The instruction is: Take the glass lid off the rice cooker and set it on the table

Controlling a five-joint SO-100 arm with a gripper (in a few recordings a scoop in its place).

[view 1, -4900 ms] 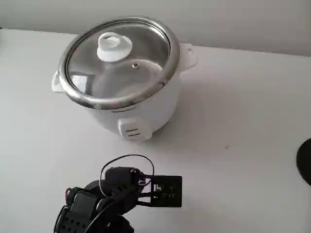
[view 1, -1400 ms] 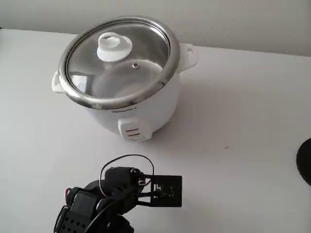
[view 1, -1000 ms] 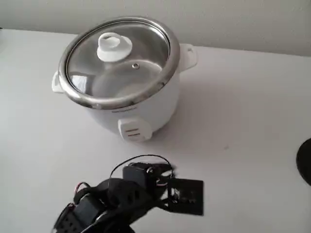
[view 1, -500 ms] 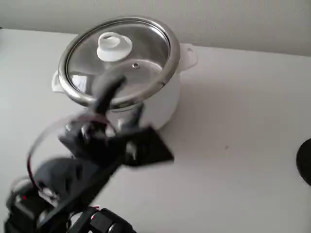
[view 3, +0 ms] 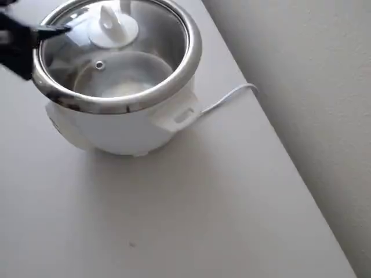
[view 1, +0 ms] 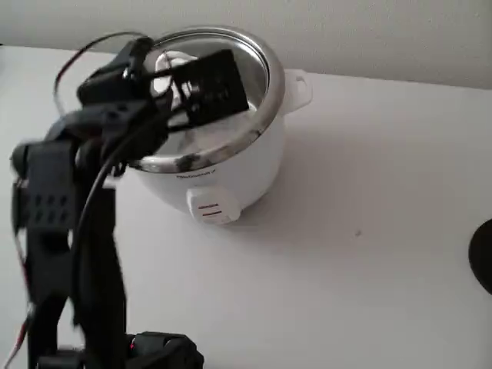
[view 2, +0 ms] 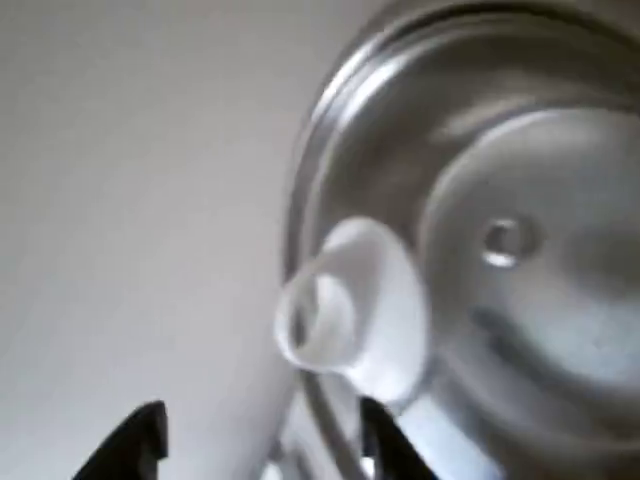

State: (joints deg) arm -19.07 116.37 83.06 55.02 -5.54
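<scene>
Likely the lid (view 3: 124, 63) is rigid, breakable, slick; grip its knob (view 2: 350, 310); jaws stand wide, empty, just short of it.

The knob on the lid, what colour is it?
White; the knob on the glass lid shows best in the overhead view.

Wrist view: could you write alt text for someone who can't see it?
Close and blurry, a white knob stands on the glass lid, with the two dark tips of the open tool below it, not touching.
</scene>
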